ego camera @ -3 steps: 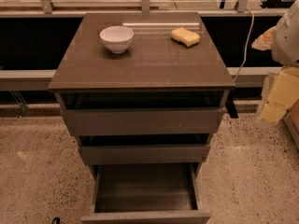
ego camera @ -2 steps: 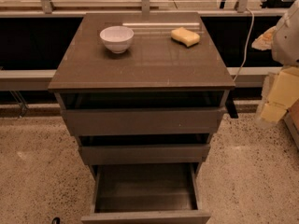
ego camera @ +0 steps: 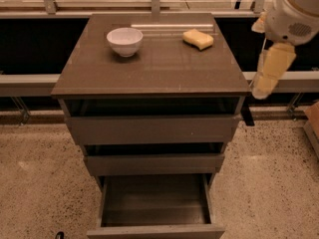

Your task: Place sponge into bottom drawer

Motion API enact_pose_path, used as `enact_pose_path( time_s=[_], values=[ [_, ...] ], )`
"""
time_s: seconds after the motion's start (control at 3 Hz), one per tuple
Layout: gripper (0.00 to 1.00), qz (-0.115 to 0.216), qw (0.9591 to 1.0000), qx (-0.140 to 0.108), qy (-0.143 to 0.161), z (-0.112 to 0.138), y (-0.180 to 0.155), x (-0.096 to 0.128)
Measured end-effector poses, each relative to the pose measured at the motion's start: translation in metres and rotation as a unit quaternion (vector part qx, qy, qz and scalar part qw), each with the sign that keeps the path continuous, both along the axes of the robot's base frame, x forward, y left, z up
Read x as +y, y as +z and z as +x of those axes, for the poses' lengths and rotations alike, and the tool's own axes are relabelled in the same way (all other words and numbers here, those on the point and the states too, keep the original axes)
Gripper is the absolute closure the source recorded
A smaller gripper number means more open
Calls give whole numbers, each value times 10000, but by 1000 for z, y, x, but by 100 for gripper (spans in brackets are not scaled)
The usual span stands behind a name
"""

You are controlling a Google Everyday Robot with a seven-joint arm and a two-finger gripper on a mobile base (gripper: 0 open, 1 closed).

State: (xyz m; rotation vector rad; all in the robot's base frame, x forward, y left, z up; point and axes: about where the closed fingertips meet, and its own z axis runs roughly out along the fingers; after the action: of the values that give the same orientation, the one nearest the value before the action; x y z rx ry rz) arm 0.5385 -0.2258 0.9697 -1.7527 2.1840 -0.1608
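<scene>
Now we see the cabinet filling the middle of the frame, with its bottom drawer pulled out at lower centre, dark inside. At the upper right, the gripper hangs just off the cabinet's right corner, open. The white bowl sits upper left on the top. The sponge lies upper right, left of the gripper and apart from it.

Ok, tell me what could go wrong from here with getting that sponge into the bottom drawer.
1. The gripper hangs beside the cabinet's right edge, apart from the sponge; reaching in may clip that edge.
2. The bottom drawer lies open under two partly open drawers; a drop may land in those instead.
</scene>
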Motion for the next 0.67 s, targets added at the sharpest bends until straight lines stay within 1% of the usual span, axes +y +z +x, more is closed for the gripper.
enact_pose_path(
  time_s=[0.33, 0.67],
  values=[
    [0, 303, 9995, 87, -4, 75, -25, 4],
    [0, 1037, 9940, -74, -338, 143, -50, 7]
  ],
)
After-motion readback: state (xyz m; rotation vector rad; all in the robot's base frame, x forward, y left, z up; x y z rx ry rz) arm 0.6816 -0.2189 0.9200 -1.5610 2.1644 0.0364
